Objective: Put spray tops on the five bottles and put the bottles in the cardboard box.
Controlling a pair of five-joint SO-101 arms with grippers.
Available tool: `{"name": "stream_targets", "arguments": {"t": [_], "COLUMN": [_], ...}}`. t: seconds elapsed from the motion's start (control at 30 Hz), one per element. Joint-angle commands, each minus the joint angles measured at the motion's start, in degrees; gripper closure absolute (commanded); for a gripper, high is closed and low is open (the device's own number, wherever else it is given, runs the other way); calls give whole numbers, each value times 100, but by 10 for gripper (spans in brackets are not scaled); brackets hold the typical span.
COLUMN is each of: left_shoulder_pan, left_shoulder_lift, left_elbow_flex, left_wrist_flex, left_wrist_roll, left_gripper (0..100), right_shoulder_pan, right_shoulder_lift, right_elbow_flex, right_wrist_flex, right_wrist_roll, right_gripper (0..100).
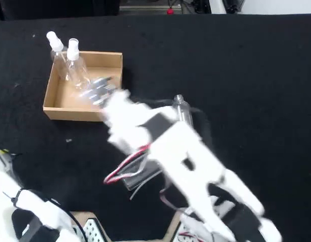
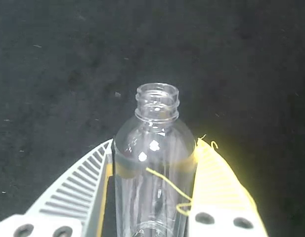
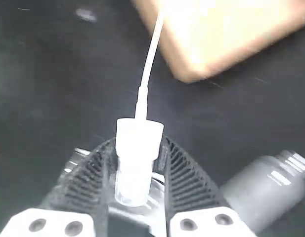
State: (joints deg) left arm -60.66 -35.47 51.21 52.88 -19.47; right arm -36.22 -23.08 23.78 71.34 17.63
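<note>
My left gripper (image 2: 154, 143) is shut on a clear bottle (image 2: 154, 168) with an open threaded neck and no top, held over the black table. My right gripper (image 3: 139, 143) is shut on a white spray top (image 3: 137, 158), whose thin dip tube (image 3: 150, 54) points toward the cardboard box (image 3: 216, 34). In the high view the right gripper (image 1: 98, 92) is just in front of the near right corner of the cardboard box (image 1: 57, 108). Two bottles with spray tops (image 1: 69, 63) lean in the box's far left corner. Another topless bottle (image 1: 182, 108) is just behind the right arm, and is also seen as a bottle (image 3: 271, 187) beside the gripper.
The black table (image 1: 246, 70) stretches wide to the right of the box. The left arm's white body (image 1: 19, 212) is at the near left corner. Red and black cables (image 1: 125, 169) hang under the right arm.
</note>
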Motion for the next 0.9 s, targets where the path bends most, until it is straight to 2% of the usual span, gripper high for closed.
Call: {"name": "stream_targets", "arguments": {"t": [0.0,0.1,0.2,0.37,0.5,0.63,0.87], "left_shoulder_pan": [585,1279,2316,4075,4769,5024,5077], "left_shoulder_lift": [-563,-1160,-1846,-2374,-2110,-1705,-1644], "left_elbow_flex": [-444,-444,-382,-391,-338,-4,136], "left_wrist_flex": [589,818,1046,1125,958,571,501], "left_wrist_roll": [-35,-26,-18,53,721,1468,1495], "left_gripper": [889,888,888,888,888,889,888], "right_shoulder_pan": [1723,3138,4422,5864,6585,7024,7059], "right_shoulder_lift": [-796,-813,-629,-22,637,1341,1868], "right_elbow_flex": [48,40,136,585,804,778,479], "right_wrist_flex": [484,730,695,114,-580,-1169,-1284], "right_wrist_roll": [800,1547,2224,2998,2945,2312,2224], "right_gripper": [987,987,987,987,987,987,987]}}
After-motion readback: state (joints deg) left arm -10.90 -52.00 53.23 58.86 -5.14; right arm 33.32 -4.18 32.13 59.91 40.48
